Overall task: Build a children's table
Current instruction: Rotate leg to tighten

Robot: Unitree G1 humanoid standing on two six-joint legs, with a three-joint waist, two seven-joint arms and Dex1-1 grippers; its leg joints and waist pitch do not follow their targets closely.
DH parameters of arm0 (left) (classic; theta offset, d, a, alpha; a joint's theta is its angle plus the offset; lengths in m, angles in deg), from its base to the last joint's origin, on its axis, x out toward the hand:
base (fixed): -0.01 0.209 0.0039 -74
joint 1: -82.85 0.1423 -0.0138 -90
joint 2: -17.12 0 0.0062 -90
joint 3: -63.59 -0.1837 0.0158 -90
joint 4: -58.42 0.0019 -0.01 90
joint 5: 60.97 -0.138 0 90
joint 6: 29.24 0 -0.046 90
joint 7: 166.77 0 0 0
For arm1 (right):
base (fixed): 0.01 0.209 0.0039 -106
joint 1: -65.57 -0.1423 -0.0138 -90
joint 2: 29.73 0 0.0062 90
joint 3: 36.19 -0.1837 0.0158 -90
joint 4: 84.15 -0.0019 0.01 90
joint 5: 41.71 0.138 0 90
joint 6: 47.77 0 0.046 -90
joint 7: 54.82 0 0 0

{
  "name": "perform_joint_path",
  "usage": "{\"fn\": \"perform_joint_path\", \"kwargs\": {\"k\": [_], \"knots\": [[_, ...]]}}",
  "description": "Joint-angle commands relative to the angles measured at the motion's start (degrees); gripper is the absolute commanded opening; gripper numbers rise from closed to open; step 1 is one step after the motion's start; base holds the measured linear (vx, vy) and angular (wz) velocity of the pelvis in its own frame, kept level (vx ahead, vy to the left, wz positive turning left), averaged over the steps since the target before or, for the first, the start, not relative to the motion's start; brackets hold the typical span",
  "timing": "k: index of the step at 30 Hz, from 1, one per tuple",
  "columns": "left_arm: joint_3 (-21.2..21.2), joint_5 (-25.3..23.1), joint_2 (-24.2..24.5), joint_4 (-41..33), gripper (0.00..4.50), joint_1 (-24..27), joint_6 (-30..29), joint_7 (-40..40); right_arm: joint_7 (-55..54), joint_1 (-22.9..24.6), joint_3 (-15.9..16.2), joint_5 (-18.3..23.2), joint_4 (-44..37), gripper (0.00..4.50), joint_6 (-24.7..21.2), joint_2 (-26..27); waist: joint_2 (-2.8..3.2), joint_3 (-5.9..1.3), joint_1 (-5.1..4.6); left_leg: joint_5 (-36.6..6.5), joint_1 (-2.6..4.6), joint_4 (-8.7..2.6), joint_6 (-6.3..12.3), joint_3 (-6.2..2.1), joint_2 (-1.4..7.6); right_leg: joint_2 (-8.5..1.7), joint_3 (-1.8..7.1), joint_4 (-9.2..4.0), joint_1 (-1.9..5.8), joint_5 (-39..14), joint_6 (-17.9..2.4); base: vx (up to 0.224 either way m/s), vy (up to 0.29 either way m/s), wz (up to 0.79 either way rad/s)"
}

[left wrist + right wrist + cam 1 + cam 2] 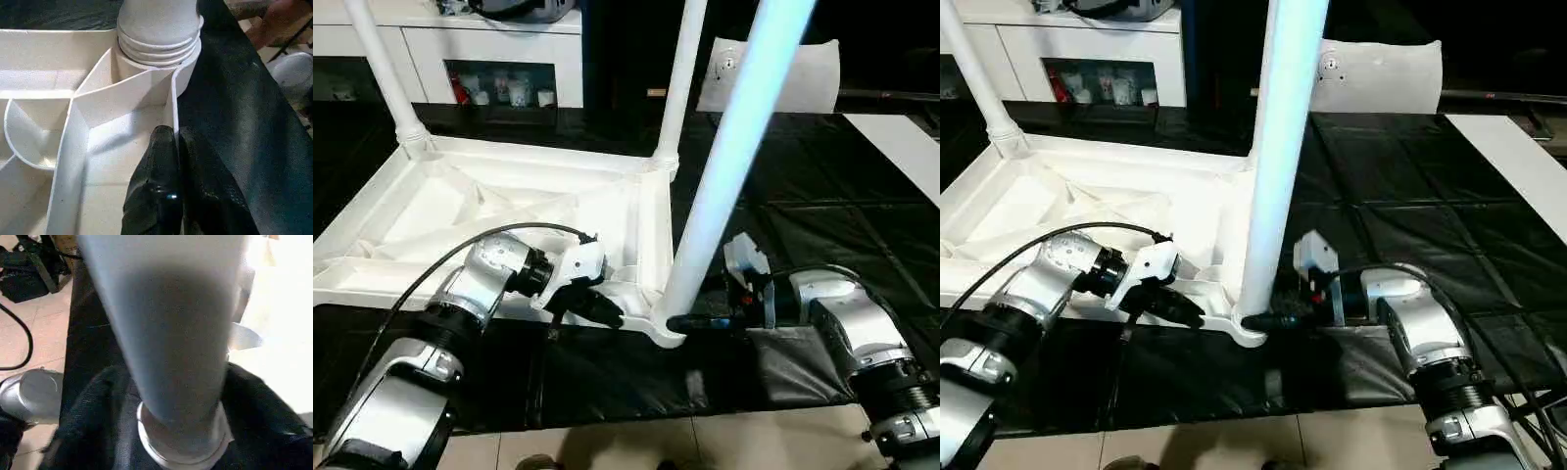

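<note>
On the black mat (pixel 607 382), in the left eye view, the white tabletop (pixel 460 211) lies upside down with its ribbed underside facing up. Three legs stand upright in its corner sockets: a far-left leg (pixel 384 69), a far-right leg (pixel 677 83), and a near-right leg (pixel 729 157) that rises toward the camera. The left gripper (pixel 592 305) reaches in from the left arm and meets the tabletop's near rim, just beside the near-right socket. The right gripper (pixel 690 322) comes from the other side, its black fingers at the base of the near-right leg where it enters the socket. A white chair back stands beyond the mat's far edge, and a flat white strip (pixel 906 147) lies to the far right. A white cabinet (pixel 489 49) stands at the back.

In the right eye view the same layout appears: the near-right leg (pixel 1278 147) stands in its socket, with the right gripper (pixel 1263 321) touching its base and the left gripper (pixel 1180 308) on the rim beside it.

In the left wrist view, the black fingers (pixel 156 191) sit narrow, pinching the tabletop's thin rim wall (pixel 174 112) between them, with the threaded leg base (pixel 159 29) seated in the socket just beyond.

In the right wrist view, the leg (pixel 171 333) rises between the two black fingers (pixel 88 431), which sit close on either side of its lower end, holding it above the socket collar (pixel 183 450).
</note>
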Motion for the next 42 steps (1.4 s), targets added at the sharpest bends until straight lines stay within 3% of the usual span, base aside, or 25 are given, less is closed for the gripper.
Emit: {"fn": "perform_joint_path", "kwargs": {"k": [1,11,15,18,21,23,25,30,31,35,36,38,40,42], "knots": [[-1.6,-0.77,-0.32,-0.19,0.0,-1.3,1.27,-1.92,1.21,-0.58,0.48,0.25,0.33,2.73,0.56,-0.36,-0.11,-3.99,-0.01,-10.95,0.69,-4.17,2.83,-0.03,2.15,-3.3,2.83,-3.03,3.28,-15.73,-12.55,0.0,0.0,0.0],[-1.25,-0.53,-0.23,0.34,0.0,-1.17,1.34,-1.69,2.5,0.18,1.2,0.76,-0.34,2.05,-0.03,-0.3,0.03,-4.11,0.94,-10.02,0.8,-4.14,2.65,-0.01,2.21,-3.3,2.84,-2.8,3.28,-14.92,-12.43,0.0,0.0,0.0],[0.95,0.2,-1.47,0.57,0.0,-1.03,-1.97,3.38,0.55,1.38,0.54,1.74,-2.06,1.98,-2.42,0.65,0.13,-4.02,0.99,-10.18,0.87,-4.19,2.42,0.01,2.23,-3.18,2.85,-2.86,3.24,-14.72,-12.47,0.0,0.0,0.0],[3.45,1.03,-3.11,0.51,0.0,-0.97,-5.37,9.35,-5.1,2.25,-0.87,1.65,-2.78,1.97,-4.43,3.06,0.0,-3.86,0.89,-12.62,1.0,-4.25,1.66,-0.05,2.04,-3.36,2.77,-3.5,3.08,-19.43,-11.29,0.0,0.0,0.0],[5.46,1.69,-4.96,-1.16,0.0,-0.42,-9.23,15.01,-14.54,2.42,-2.26,-0.67,-1.15,1.97,-4.11,7.0,-0.16,-3.78,0.22,-14.08,0.81,-4.48,0.26,-0.43,1.76,-3.41,2.52,-4.05,3.03,-24.9,-8.77,0.0,0.0,0.0],[7.24,1.9,-7.16,-2.41,0.0,-0.2,-12.53,21.17,-23.06,1.89,-3.3,-2.43,0.63,1.96,-6.26,10.67,-0.17,-3.54,-0.71,-15.17,0.82,-4.54,-0.37,-0.55,1.7,-3.29,2.36,-4.31,2.71,-26.95,-8.24,0.0,0.0,0.0],[8.1,1.86,-8.66,-2.92,0.0,-0.26,-14.21,24.72,-27.02,1.59,-3.74,-2.97,1.3,1.96,-6.88,12.96,-0.27,-3.63,-1.49,-15.74,0.52,-4.46,-0.21,-0.73,1.43,-3.31,2.11,-4.68,3.12,-29.46,-6.86,0.0,0.0,0.0],[12.09,1.65,-16.31,-2.8,0.0,-2.09,-19.18,41.09,-45.39,-1.59,-6.33,-5.65,5.56,1.96,-9.06,23.11,-0.14,-3.32,-3.38,-18.33,1.18,-4.14,-0.32,-0.83,1.12,-3.17,1.64,-5.85,2.13,-34.87,-5.2,0.0,0.0,0.0],[12.49,1.59,-17.13,-2.89,0.0,-2.3,-19.76,42.82,-47.65,-2.15,-6.79,-5.89,6.17,1.96,-9.66,24.13,-0.22,-3.39,-3.63,-18.73,1.18,-4.05,0.06,-0.89,0.91,-3.01,1.4,-6.09,2.29,-35.46,-4.65,0.0,0.0,0.0],[14.47,1.85,-21.01,-3.01,0.0,-3.37,-20.47,50.69,-54.98,-4.49,-8.93,-5.86,7.93,1.96,-9.29,28.21,-0.08,-3.64,-3.85,-17.17,0.76,-4.3,0.79,-0.84,1.1,-2.91,1.81,-5.62,2.47,-31.38,-5.32,0.0,0.0,0.0],[14.39,1.77,-21.33,-3.22,0.0,-3.38,-20.36,50.9,-55.28,-4.56,-9.14,-5.81,7.74,1.96,-9.23,28.57,0.0,-3.79,-3.62,-16.24,0.92,-4.32,1.16,-0.73,1.24,-2.87,2.02,-5.42,2.39,-28.67,-6.0,0.0,0.0,0.0],[13.4,1.04,-21.22,-3.73,0.0,-3.07,-19.95,49.65,-54.73,-4.06,-9.17,-6.04,6.93,1.96,-7.98,28.69,-0.07,-3.92,-3.48,-14.52,0.58,-4.35,1.86,-0.55,1.23,-2.79,2.3,-4.84,2.73,-24.28,-7.26,0.0,0.0,0.0],[12.72,0.58,-20.9,-4.13,0.0,-2.72,-19.59,48.49,-54.09,-3.58,-8.97,-6.33,6.42,2.52,-7.48,28.48,-0.06,-4.09,-3.31,-12.46,0.52,-4.26,2.58,-0.34,1.24,-2.82,2.54,-4.3,2.94,-19.85,-8.77,0.0,0.0,0.0],[11.79,0.27,-19.76,-4.81,0.0,-1.87,-19.44,46.4,-53.84,-2.57,-9.66,-5.85,5.38,2.71,-7.53,28.05,0.11,-4.12,-3.15,-10.49,0.37,-4.22,3.38,-0.2,1.18,-2.83,2.63,-3.98,3.25,-17.08,-9.92,0.0,0.0,0.0]]}}
